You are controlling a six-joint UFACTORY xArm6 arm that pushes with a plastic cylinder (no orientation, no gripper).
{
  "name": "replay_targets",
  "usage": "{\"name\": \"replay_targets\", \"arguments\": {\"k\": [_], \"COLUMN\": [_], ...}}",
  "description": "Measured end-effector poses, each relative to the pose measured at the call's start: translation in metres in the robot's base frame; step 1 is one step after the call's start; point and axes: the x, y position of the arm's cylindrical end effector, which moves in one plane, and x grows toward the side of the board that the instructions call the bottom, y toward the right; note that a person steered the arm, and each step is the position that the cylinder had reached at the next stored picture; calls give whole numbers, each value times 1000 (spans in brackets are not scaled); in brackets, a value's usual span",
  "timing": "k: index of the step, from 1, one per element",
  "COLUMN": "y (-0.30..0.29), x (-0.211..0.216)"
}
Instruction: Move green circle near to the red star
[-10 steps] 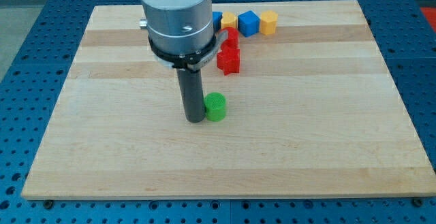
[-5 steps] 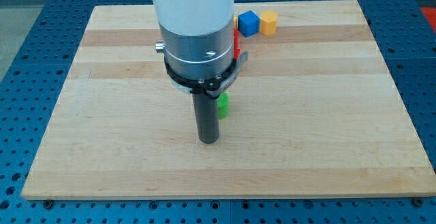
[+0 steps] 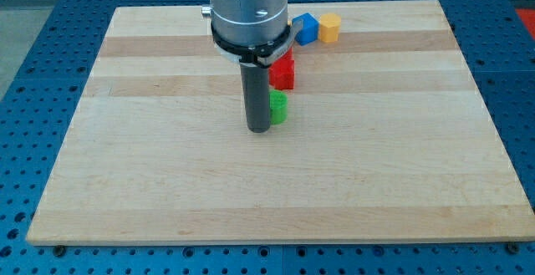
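The green circle point(image 3: 277, 108) lies on the wooden board point(image 3: 125, 166), just below a red block point(image 3: 282, 73) that is the red star; the two are almost touching. My tip point(image 3: 258, 129) is at the green circle's left side, touching it and hiding its left part. The arm's body hides the top part of the red block and whatever lies behind it.
A blue cube point(image 3: 306, 29) and a yellow block point(image 3: 329, 27) stand near the board's top edge, right of the arm. The blue perforated table point(image 3: 33, 99) surrounds the board.
My tip swung down around the green circle, then came back up towards the view's top. The green circle has moved up and slightly right, close under the red block.
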Motion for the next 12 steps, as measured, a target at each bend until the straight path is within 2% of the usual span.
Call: {"name": "replay_targets", "arguments": {"k": [2, 3, 4, 5, 6, 8, 9, 12], "y": [31, -21, -27, -13, 53, 79, 78, 67], "x": [-1, 14, 20, 24, 70, 48, 14, -19]}}
